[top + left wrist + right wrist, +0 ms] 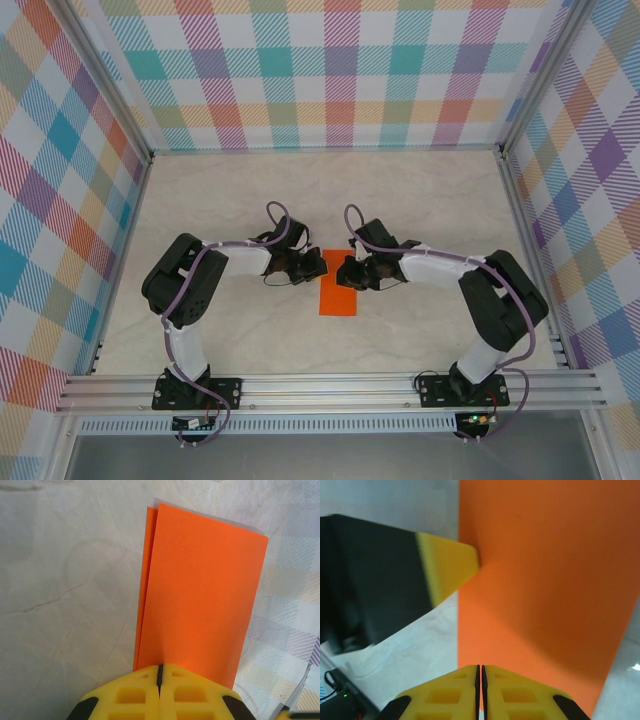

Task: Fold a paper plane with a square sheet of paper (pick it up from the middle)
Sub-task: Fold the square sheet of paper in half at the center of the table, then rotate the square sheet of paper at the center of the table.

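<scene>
Left pincer and right pincer, the left closed tight, the right slightly open, touch edges of the folded bright orange paper sheet on the pale desk.

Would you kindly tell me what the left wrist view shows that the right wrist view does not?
Left wrist: the paper is doubled, its two layers offset along one edge. Right wrist: the left gripper's yellow fingertip sits at the paper's side. Both: orange paper on the table, yellow fingers at its near end.
</scene>
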{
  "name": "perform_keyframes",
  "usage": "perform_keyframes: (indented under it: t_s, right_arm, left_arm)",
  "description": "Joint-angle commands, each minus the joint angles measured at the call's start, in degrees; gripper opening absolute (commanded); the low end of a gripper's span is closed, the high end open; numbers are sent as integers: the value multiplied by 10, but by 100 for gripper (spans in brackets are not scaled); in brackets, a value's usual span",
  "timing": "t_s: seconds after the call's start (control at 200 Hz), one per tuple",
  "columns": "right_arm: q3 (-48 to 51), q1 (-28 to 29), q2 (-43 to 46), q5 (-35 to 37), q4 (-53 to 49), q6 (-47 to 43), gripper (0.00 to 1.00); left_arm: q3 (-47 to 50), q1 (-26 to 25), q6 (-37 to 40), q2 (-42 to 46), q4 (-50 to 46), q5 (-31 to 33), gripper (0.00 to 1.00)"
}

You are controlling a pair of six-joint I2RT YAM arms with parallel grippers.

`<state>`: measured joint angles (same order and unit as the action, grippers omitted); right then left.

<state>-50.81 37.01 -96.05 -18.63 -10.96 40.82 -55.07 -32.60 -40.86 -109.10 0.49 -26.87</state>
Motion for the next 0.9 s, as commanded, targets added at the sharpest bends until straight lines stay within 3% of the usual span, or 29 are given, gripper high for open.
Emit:
perform_keyframes:
  t_s: [0.0, 0.42, 0.66, 0.785, 0.895]
  right_arm:
    - [6, 2, -27, 0, 9, -12, 12]
    - [149, 15, 36, -44, 9, 4, 12]
    - [110, 49, 28, -13, 57, 81, 12]
    - [81, 84, -18, 15, 117, 153, 12]
    - [59, 108, -66, 36, 177, 209, 12]
  left_arm:
    - [40, -6, 11, -63, -147, 128, 0]
    - [33, -6, 12, -56, -151, 127, 1]
    - [-34, -5, 29, 40, -196, 107, 13]
    - [-55, -5, 15, 116, -239, 194, 26]
    - [-31, -2, -3, 171, -246, 260, 27]
